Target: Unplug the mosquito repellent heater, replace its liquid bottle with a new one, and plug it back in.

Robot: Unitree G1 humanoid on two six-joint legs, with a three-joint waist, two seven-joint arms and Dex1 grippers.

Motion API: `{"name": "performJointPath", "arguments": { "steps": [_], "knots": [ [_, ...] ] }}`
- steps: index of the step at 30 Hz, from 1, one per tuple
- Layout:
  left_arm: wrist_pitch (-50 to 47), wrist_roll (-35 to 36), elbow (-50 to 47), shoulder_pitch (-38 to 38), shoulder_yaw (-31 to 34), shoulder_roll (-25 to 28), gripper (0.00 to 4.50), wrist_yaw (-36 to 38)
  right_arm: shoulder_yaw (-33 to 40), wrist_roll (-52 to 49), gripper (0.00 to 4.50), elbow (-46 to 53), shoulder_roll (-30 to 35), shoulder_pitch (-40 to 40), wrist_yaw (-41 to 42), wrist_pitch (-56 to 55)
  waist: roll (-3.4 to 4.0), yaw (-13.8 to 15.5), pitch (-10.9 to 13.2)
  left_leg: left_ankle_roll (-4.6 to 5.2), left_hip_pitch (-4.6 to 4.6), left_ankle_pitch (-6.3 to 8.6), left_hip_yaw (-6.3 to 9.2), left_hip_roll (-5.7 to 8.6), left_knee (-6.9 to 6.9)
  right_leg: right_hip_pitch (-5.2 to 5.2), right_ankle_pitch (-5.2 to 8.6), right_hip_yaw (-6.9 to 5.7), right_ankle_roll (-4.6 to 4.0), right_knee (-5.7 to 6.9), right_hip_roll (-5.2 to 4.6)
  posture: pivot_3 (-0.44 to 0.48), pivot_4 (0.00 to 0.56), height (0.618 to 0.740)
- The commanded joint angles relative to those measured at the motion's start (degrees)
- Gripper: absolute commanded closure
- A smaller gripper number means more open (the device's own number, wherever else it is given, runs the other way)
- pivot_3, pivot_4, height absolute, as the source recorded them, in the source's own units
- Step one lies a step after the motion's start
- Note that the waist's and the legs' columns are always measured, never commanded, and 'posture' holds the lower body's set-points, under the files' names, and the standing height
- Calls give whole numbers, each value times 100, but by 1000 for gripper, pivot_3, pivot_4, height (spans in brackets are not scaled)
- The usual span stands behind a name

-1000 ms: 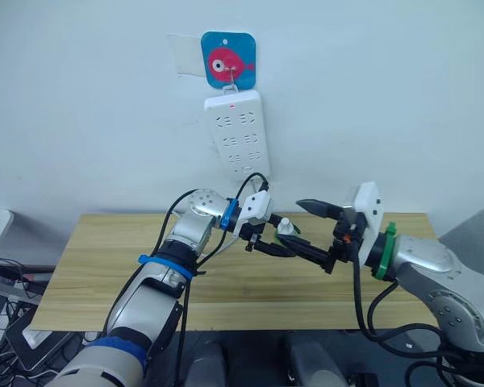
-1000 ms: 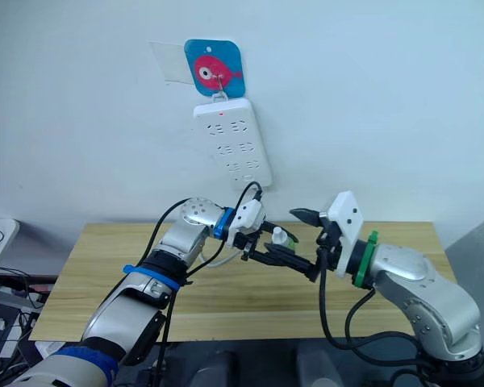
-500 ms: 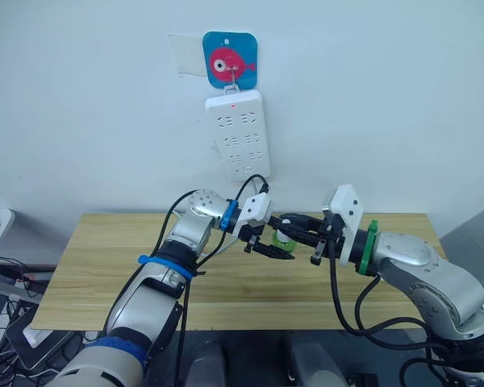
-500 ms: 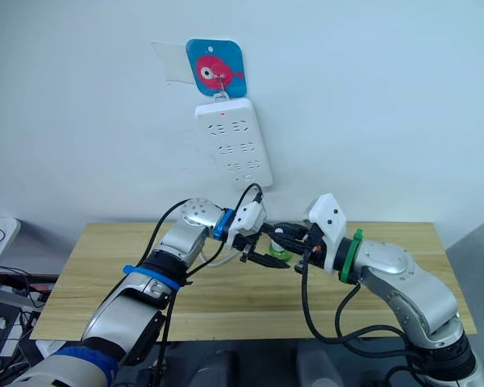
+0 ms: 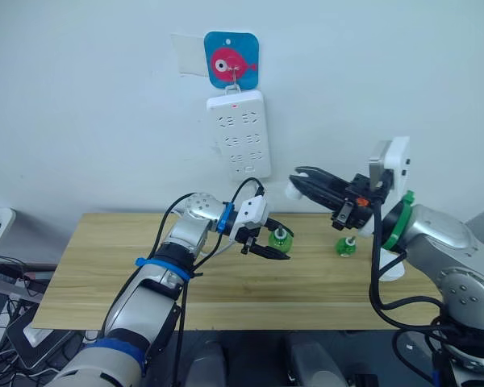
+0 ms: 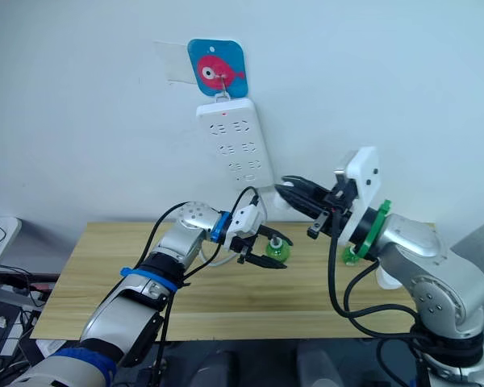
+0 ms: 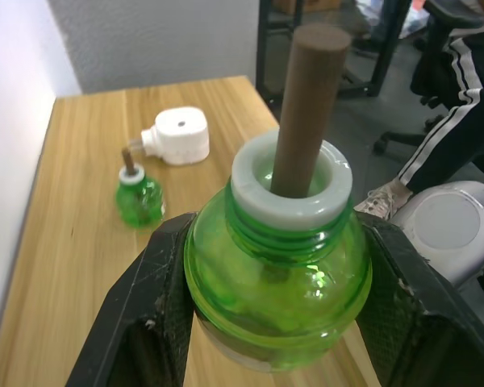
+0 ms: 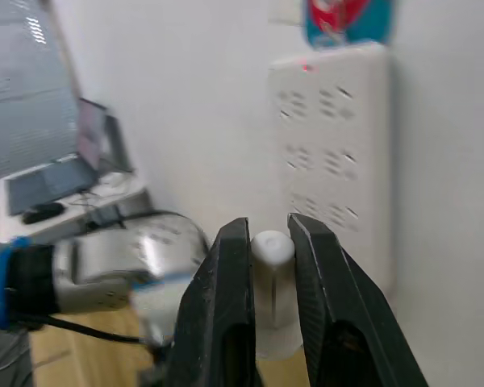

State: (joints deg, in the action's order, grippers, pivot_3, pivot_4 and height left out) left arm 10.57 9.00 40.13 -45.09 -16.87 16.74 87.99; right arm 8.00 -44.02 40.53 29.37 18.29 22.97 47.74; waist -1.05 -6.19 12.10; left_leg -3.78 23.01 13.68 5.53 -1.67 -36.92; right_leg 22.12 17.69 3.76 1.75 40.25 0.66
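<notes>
1. Green round plastic liquid bottle with a brown wick, clamped between the left gripper's fingers above the wooden table.
2. Small white rounded plastic bottle cap, pinched in the right gripper, raised near the white wall power strip.

Silver arms, blue and green collars, black cables.

Open air separates the right tool (raised, clamping the bottle cap) from the power strip.
</notes>
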Motion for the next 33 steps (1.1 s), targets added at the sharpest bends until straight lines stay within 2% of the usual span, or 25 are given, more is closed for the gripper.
{"name": "performJointPath", "arguments": {
  "steps": [1, 4, 8, 13, 22, 29, 33],
  "knots": [
    [28, 77, -206, 57, 190, 103, 2217, -65, -356, 1340, 4180, -551, 39, -810, -409, -837, 0, 4, 0, 0, 0, 0, 0, 0, 0, 0, 0, 0, 0, 0, 0, -100, 173, 740],
    [-108, 118, -380, 129, 239, 162, 2217, -112, -780, 2236, 4180, -1473, -256, -1243, -582, -1775, 1, 2, 0, 0, -2, 0, -6, 0, 0, 1, 0, 5, 0, 1, 0, -84, 172, 740],
    [-222, 140, -620, 234, 273, 229, 2217, -155, -1195, 2921, 4180, -2713, -694, -1352, -499, -2806, 1, -15, 0, 0, -4, 0, -14, -2, 5, 11, 1, 14, 0, 10, 3, -63, 170, 740],
    [-423, 147, -1006, 401, 258, 282, 2217, -243, -1163, 3539, 4180, -4492, -1245, -1181, -758, -4130, 1, 31, 0, 0, -7, 0, -14, -3, 6, 10, 1, 15, -2, 12, 3, -47, 166, 740],
    [-617, 140, -1287, 517, 235, 421, 2217, -274, -966, 3830, 4180, -6194, -1711, -685, -856, -5269, 2, 133, 1, -1, -10, 0, -20, -2, 5, 10, 1, 19, -2, 16, 0, -21, 168, 740],
    [-657, 138, -1315, 480, 231, 391, 2217, -296, -894, 4075, 4180, -7146, -1724, -357, -970, -5647, 2, 143, 1, -1, -10, -1, -25, 1, 3, 10, 1, 22, -2, 15, -4, -18, 172, 740],
    [-655, 132, -1303, 476, 227, 383, 2217, -306, -830, 4047, 4180, -7363, -1780, -284, -918, -5762, 2, 142, 0, -1, -11, -1, -24, 1, 3, 9, 1, 21, -2, 16, -4, -18, 172, 740]
  ]
}}
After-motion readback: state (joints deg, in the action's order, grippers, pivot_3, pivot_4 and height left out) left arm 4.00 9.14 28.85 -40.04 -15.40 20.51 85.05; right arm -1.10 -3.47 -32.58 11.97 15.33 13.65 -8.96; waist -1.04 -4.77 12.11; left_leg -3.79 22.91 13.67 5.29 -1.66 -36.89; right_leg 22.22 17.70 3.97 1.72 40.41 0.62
